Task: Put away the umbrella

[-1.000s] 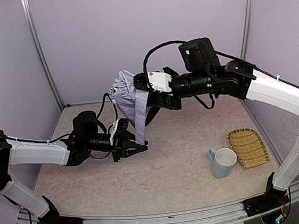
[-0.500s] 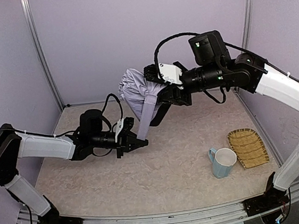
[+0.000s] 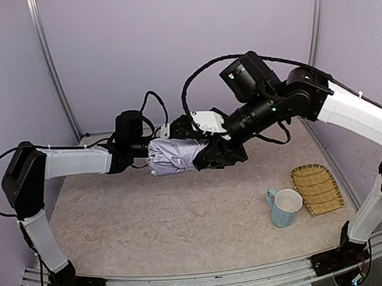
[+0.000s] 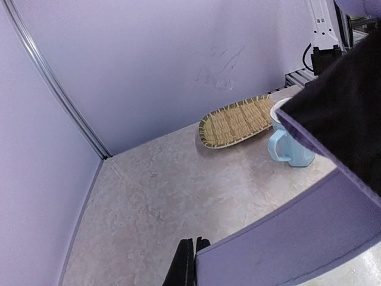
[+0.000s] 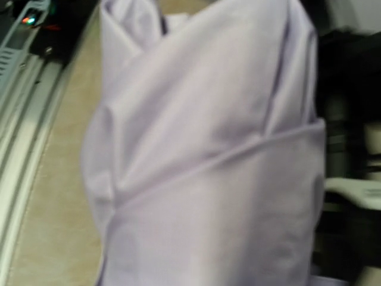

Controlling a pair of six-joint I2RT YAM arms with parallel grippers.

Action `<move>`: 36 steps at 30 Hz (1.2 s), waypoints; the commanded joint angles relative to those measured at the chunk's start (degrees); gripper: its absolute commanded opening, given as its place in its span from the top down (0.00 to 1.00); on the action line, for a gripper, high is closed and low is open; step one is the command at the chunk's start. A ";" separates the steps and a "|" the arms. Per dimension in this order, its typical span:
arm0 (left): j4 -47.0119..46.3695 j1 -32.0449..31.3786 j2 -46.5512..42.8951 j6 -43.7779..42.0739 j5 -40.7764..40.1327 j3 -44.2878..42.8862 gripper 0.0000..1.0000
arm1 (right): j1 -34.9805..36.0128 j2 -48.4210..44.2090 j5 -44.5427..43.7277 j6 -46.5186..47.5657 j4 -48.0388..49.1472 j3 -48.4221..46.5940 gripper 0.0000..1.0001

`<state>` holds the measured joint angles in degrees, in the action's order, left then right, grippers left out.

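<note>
Top view: the furled umbrella [image 3: 175, 156] hangs horizontally above the table [image 3: 185, 219]. The right gripper [image 3: 204, 148] clasps its right end, and the left gripper [image 3: 149, 151] reaches behind it. Left wrist view: the fingers [image 4: 187, 265] are pinched narrow on the umbrella's lavender strap. Right wrist view: lavender fabric fills the frame and hides the fingers.

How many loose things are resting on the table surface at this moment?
2: a blue mug at the right front, and a woven tray just right of it. The umbrella is held above the table and could hide something small.
</note>
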<state>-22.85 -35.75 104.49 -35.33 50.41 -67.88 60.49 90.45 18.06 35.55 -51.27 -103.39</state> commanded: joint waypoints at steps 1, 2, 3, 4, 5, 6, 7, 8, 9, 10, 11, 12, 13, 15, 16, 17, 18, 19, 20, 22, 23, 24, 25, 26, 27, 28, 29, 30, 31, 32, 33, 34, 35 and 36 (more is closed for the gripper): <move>2.54 3.94 3.91 -3.14 -9.36 -4.94 1.00 | 4.70 1.61 18.52 -8.70 -2.29 4.79 1.00; 2.84 4.18 3.91 -4.07 -9.52 -6.24 1.00 | 4.80 2.02 19.72 -10.46 -1.09 9.91 1.00; 3.40 4.29 3.79 -5.17 -9.42 -7.35 1.00 | 4.86 2.19 20.75 -12.39 1.37 14.56 1.00; 4.16 4.32 3.58 -6.28 -9.29 -8.42 1.00 | 4.90 2.12 21.70 -14.03 4.48 19.26 1.00; 5.12 4.34 3.33 -7.42 -9.12 -9.37 1.00 | 4.90 1.99 22.85 -15.49 7.93 24.14 1.00; 6.00 4.29 2.97 -8.18 -8.81 -9.99 1.00 | 4.90 2.00 24.26 -16.81 11.71 28.50 1.00; 6.51 4.22 2.47 -8.81 -8.40 -10.18 1.00 | 4.69 2.26 25.62 -17.93 15.19 32.28 1.00; 6.69 4.13 1.68 -9.42 -8.14 -9.80 1.00 | 4.37 2.70 26.95 -19.22 18.62 35.73 1.00; 6.48 3.97 0.85 -9.81 -8.02 -8.98 1.00 | 3.91 3.36 27.68 -20.69 22.02 38.62 1.00; 6.31 3.78 0.02 -10.41 -7.97 -8.09 1.00 | 3.48 4.90 27.72 -22.23 24.57 41.06 1.00; 6.13 3.49 -0.71 -11.13 -8.03 -6.71 1.00 | 3.27 6.67 27.57 -22.97 26.59 42.64 1.00; 5.87 3.22 -1.21 -11.73 -8.27 -5.29 1.00 | 3.17 8.82 26.90 -23.66 27.63 43.63 1.00; 5.49 2.89 -1.48 -12.11 -8.73 -3.98 1.00 | 3.16 11.11 26.09 -24.09 27.92 43.90 1.00; 4.56 2.39 -1.32 -12.51 -9.88 -1.53 1.00 | 3.14 16.03 24.29 -24.61 27.57 43.77 1.00; 4.00 2.10 -0.91 -12.54 -10.26 -0.50 1.00 | 3.14 18.40 23.50 -24.58 27.32 43.62 1.00; 3.31 1.92 -0.34 -12.54 -10.62 0.38 1.00 | 3.14 20.47 22.80 -24.57 26.85 43.51 1.00; 2.76 1.83 0.57 -12.74 -11.01 1.01 1.00 | 3.21 22.35 22.00 -24.34 25.78 43.11 1.00; 2.06 1.72 1.30 -12.68 -11.75 1.62 1.00 | 3.28 23.85 20.67 -24.24 24.96 42.78 1.00; 1.27 1.73 2.07 -12.53 -12.35 2.02 1.00 | 3.38 25.03 18.97 -24.27 23.52 42.42 1.00; 0.27 1.94 3.54 -12.19 -13.10 2.61 1.00 | 3.49 26.45 16.63 -24.49 21.72 42.14 1.00; -0.07 2.18 4.40 -12.02 -13.53 2.70 1.00 | 3.49 26.78 15.95 -24.70 21.05 42.01 1.00; -0.52 2.37 5.14 -11.62 -14.22 2.73 1.00 | 3.51 27.12 15.44 -24.92 20.41 41.86 1.00; -1.07 2.45 5.80 -10.99 -15.19 2.59 1.00 | 3.50 27.45 15.00 -25.28 19.60 41.61 1.00; -2.03 2.67 6.44 -10.04 -16.08 2.61 1.00 | 3.50 27.87 14.57 -25.65 18.58 41.27 1.00; -3.24 2.75 6.96 -8.74 -17.29 2.66 1.00 | 3.50 28.42 14.22 -26.07 17.55 40.81 1.00; -4.56 2.86 7.36 -7.26 -18.76 2.72 0.99 | 3.50 28.98 13.69 -26.73 16.36 40.23 1.00; -6.04 2.86 7.75 -5.69 -20.55 2.68 0.92 | 3.37 29.72 13.25 -27.46 14.93 39.64 1.00; -7.30 2.91 7.89 -3.98 -22.80 2.73 0.81 | 3.19 30.51 13.15 -28.10 13.52 39.14 1.00; -8.66 2.93 7.85 -2.26 -25.19 2.69 0.70 | 2.88 31.22 13.20 -28.69 12.52 38.75 1.00; -10.19 3.09 7.69 -0.59 -28.08 2.65 0.61 | 2.69 31.61 13.60 -29.22 12.13 38.71 1.00; -11.18 3.22 7.36 1.65 -31.17 2.58 0.52 | 2.52 31.71 13.97 -29.73 12.26 39.00 1.00; -12.37 3.51 6.67 5.17 -35.43 2.61 0.46 | 2.35 31.65 14.48 -30.33 12.77 39.52 1.00; -13.53 3.80 5.59 8.01 -38.67 2.90 0.42 | 1.97 31.54 15.12 -30.77 13.42 40.16 1.00; -14.34 4.22 4.00 10.72 -41.44 3.35 0.39 | 1.55 31.54 15.57 -31.30 13.99 40.51 1.00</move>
<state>-25.34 -33.08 113.27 -37.17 24.91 -63.75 60.86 115.02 32.77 8.95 -19.44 -69.28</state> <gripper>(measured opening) 0.560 0.466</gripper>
